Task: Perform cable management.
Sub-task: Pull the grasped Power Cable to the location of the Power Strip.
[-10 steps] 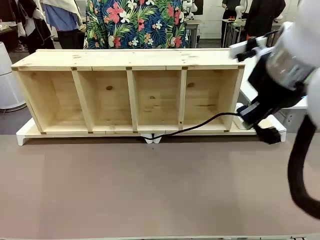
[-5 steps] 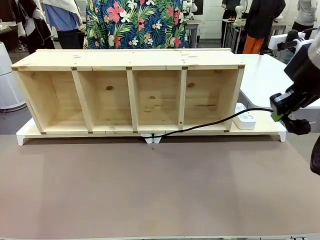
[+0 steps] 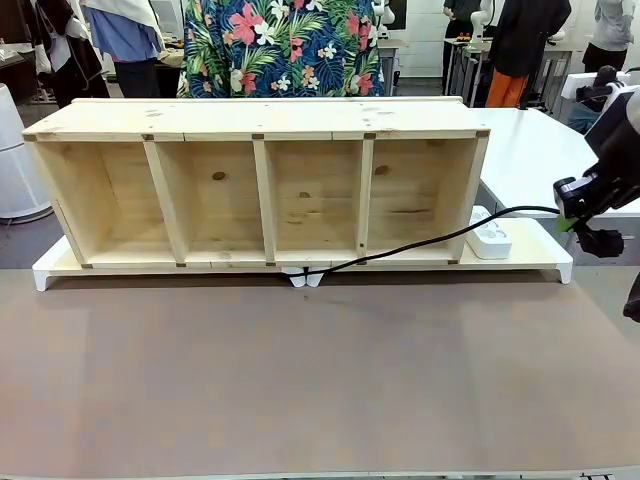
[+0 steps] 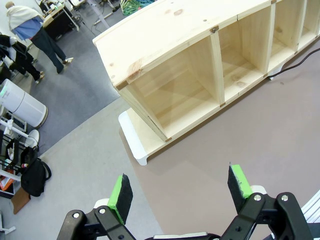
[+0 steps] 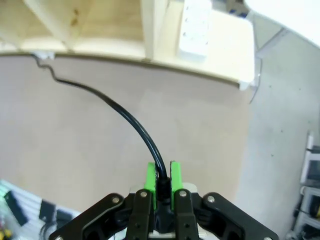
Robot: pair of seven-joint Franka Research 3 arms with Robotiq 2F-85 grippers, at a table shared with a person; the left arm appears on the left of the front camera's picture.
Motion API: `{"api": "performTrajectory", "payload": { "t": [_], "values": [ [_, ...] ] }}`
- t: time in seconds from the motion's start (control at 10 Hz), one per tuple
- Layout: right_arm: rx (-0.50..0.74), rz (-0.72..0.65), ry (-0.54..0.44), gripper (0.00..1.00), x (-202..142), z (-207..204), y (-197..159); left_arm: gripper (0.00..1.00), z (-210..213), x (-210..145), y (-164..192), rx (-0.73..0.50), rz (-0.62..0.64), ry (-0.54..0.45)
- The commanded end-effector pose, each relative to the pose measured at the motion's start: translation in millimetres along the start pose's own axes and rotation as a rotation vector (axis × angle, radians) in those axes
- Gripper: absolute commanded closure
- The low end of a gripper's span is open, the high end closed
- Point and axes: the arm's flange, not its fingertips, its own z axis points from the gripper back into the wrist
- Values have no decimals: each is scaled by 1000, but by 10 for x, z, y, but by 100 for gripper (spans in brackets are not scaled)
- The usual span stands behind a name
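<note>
The black cable [image 3: 420, 245] runs from under the wooden shelf's front edge, past the white power strip [image 3: 490, 238], out to the right. Its chunky plug [image 3: 600, 243] hangs in the air beyond the white base board's right end. My right gripper [image 3: 583, 212] is shut on the cable just behind the plug. In the right wrist view the cable [image 5: 125, 112] arcs from the shelf into my right gripper [image 5: 161, 180], pinched between the green pads, with the power strip [image 5: 195, 30] ahead. My left gripper [image 4: 180, 187] is open and holds nothing, above the table off the shelf's left end.
A long wooden shelf [image 3: 260, 185] with several open compartments lies on a white base board [image 3: 520, 262] at the table's far side. A person in a flowered shirt [image 3: 275, 45] stands behind it. Brown table surface [image 3: 300, 370] stretches in front.
My right arm has drawn back to the right, away from the power strip, carrying the plug and pulling the cable taut and higher.
</note>
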Motion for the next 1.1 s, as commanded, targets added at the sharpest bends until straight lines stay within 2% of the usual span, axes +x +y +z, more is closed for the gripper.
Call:
{"api": "performTrajectory", "payload": {
  "t": [0.0, 0.3, 0.7, 0.8, 1.0],
  "values": [
    [-44, -18, -74, 86, -689, -689, -51, 0, -18, 25, 0, 9, 16, -9],
    [-35, -29, -111, 86, -307, -773, -195, 0, -18, 25, 0, 9, 16, -9],
    [-13, -19, -128, 86, -125, -753, -217, 0, -18, 25, 0, 9, 16, -9],
    [-32, -36, -92, 86, 328, -612, -224, 0, -18, 25, 0, 9, 16, -9],
    [-32, -36, -92, 86, 328, -612, -224, 0, -18, 25, 0, 9, 16, -9]
  ]
}}
